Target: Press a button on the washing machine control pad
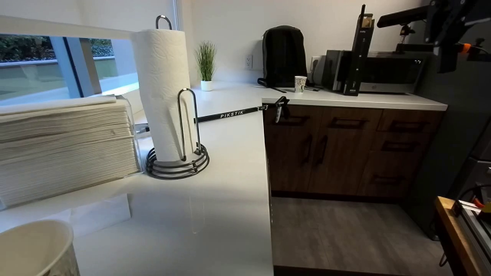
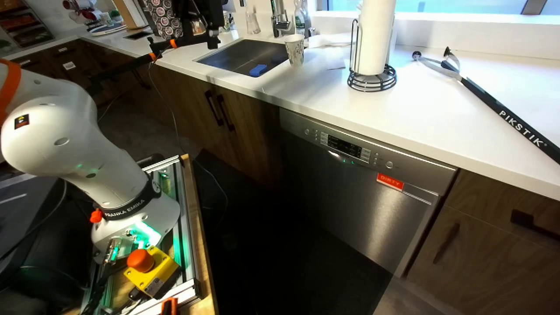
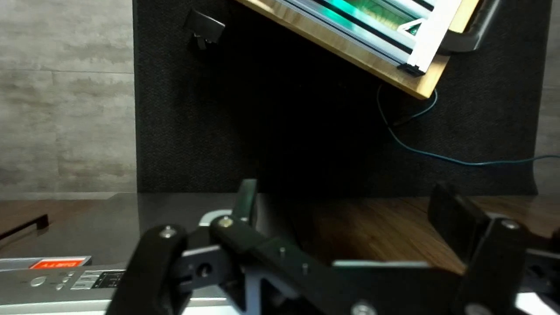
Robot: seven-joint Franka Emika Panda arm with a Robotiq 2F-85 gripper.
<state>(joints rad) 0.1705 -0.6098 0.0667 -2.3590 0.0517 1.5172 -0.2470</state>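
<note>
The stainless steel machine (image 2: 372,210) stands under the white counter and looks like a dishwasher with a red DIRTY label (image 2: 390,181). Its control pad (image 2: 344,146), with a dark display and small buttons, runs along the top front edge. In the wrist view the control pad (image 3: 85,280) shows at the lower left, partly hidden by my gripper. My gripper (image 3: 353,212) is open, with its fingers wide apart and nothing between them. It is to the right of the visible pad in that view and not seen touching it. Part of the gripper (image 1: 447,61) hangs at the upper right in an exterior view.
A paper towel holder (image 2: 372,81), a paper cup (image 2: 295,50) and a PIKSTIK grabber (image 2: 503,111) are on the counter (image 2: 306,94). A sink (image 2: 236,54) is to the left. The robot's wooden-edged base table (image 3: 332,39) stands opposite the machine, with a cable (image 3: 463,163) on the floor.
</note>
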